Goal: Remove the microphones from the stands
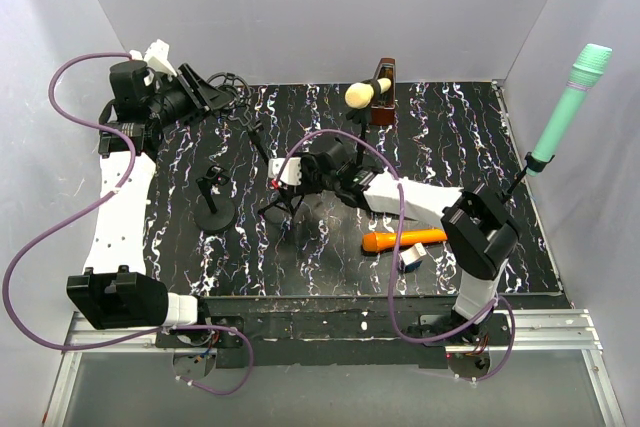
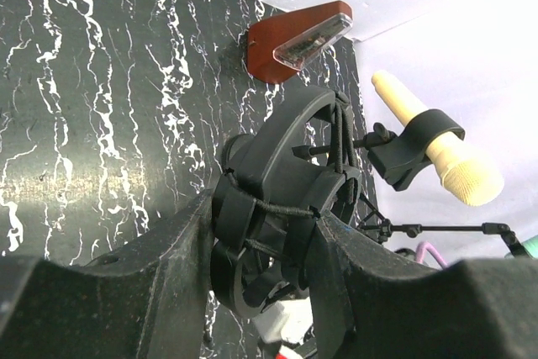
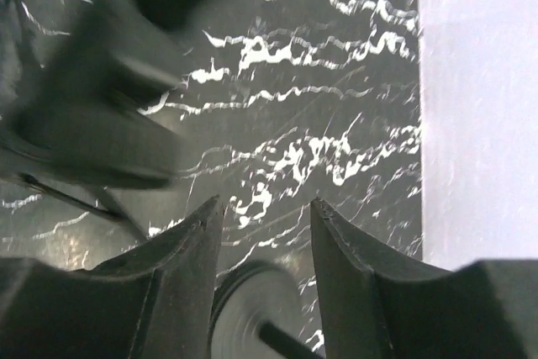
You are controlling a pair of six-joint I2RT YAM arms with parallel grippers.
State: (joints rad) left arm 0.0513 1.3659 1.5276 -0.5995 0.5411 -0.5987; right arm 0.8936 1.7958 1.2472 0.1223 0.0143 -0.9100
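A: Left claw (image 2: 265,220)?
B: Clenched on black shock mount (image 2: 286,149), back-left corner.
A: Right claw (image 3: 266,208)?
B: Released, fingers apart over table (image 3: 336,81), beside tripod stand (image 1: 283,202).
A: Microphones?
B: 3 seen: cream microphone (image 1: 362,93) clipped at back, green microphone (image 1: 570,107) on stand at right, orange microphone (image 1: 405,239) flat on table.

You have the cream foam-headed microphone (image 1: 362,93) at the rear middle of the black white-veined table (image 1: 320,269), just left of the brown wooden block (image 1: 384,77). The orange handheld microphone (image 1: 403,239) lies on the table near the front. To its left stands the black tripod stand (image 1: 283,202), then the black round-based stand (image 1: 214,209). The mint-green microphone (image 1: 570,107) rises at the far right, its support seemingly footed at the table's right edge.
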